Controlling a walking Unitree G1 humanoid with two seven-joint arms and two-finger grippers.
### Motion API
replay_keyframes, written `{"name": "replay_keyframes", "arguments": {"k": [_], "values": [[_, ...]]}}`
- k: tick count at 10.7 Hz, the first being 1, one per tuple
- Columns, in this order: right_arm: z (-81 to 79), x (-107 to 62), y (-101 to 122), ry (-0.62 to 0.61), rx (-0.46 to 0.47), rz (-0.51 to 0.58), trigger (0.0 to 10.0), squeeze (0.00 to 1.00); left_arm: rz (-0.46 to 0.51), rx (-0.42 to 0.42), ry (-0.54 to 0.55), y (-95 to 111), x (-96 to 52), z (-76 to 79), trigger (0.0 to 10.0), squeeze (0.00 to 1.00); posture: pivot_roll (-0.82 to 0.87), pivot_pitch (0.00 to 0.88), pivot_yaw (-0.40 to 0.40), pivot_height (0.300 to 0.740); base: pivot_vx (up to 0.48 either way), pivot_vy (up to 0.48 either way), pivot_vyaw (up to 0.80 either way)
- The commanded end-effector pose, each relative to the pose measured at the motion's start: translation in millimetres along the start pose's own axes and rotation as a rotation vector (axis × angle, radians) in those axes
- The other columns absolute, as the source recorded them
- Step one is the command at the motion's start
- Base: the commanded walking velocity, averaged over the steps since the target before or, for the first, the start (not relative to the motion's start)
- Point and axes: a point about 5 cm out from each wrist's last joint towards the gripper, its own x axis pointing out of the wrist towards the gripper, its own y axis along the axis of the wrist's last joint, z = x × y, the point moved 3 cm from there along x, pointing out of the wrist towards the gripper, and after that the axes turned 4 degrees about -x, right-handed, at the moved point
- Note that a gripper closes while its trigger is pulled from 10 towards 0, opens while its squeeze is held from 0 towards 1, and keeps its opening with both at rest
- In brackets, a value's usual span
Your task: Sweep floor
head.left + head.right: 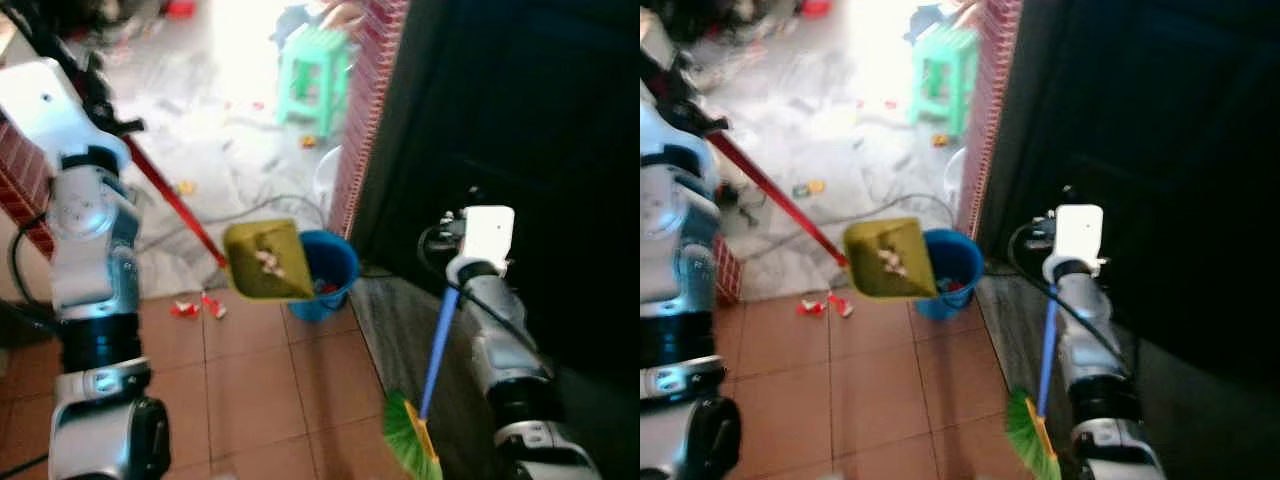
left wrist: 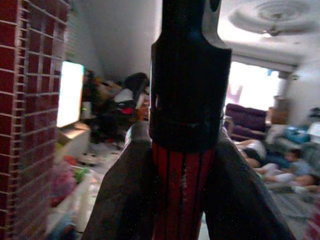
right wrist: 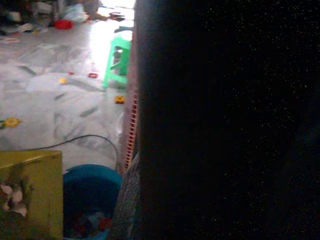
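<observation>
A yellow-green dustpan [image 1: 265, 260] with pale scraps in it hangs tilted at the rim of a blue bucket [image 1: 335, 270]. Its long red handle [image 1: 170, 195] runs up to my left gripper [image 2: 182, 175], whose dark fingers [image 2: 125, 190] are shut around the red and black shaft. My right gripper [image 1: 455, 272] holds the blue handle [image 1: 437, 345] of a broom. Its green bristles [image 1: 410, 440] rest low on the tiled floor by my right side. The right wrist view is mostly dark, with the dustpan [image 3: 30, 195] and bucket [image 3: 90, 200] in a corner.
Red and white litter [image 1: 195, 305] lies on the tiles left of the bucket. More scraps and a cable [image 1: 260, 205] are on the pale floor beyond. A green stool [image 1: 315, 60] stands by a brick pillar [image 1: 365, 100]. A dark wall is to the right. People [image 2: 270, 160] lie far off.
</observation>
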Motion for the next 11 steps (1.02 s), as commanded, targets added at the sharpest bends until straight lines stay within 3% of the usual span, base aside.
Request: {"name": "replay_keyframes", "arguments": {"k": [1,7,11], "values": [[5.8,-0.3,7.8,-0.014,0.026,0.039,10.0,0.00,0.124,-0.019,-0.024,27.4,6.9,11.6,10.0,0.00,-0.07,0.000,-0.033,0.740,0.439,0.000,0.00],[7.3,-1.5,7.0,-0.009,0.024,0.037,10.0,0.00,0.142,-0.009,0.004,28.1,9.4,8.0,10.0,0.00,-0.08,0.000,-0.035,0.740,0.437,0.000,0.00],[8.0,-2.5,6.3,-0.007,0.022,0.033,10.0,0.00,0.170,0.036,-0.027,30.3,8.6,13.4,10.0,0.00,-0.08,0.000,-0.036,0.740,0.065,0.000,0.00]]}}
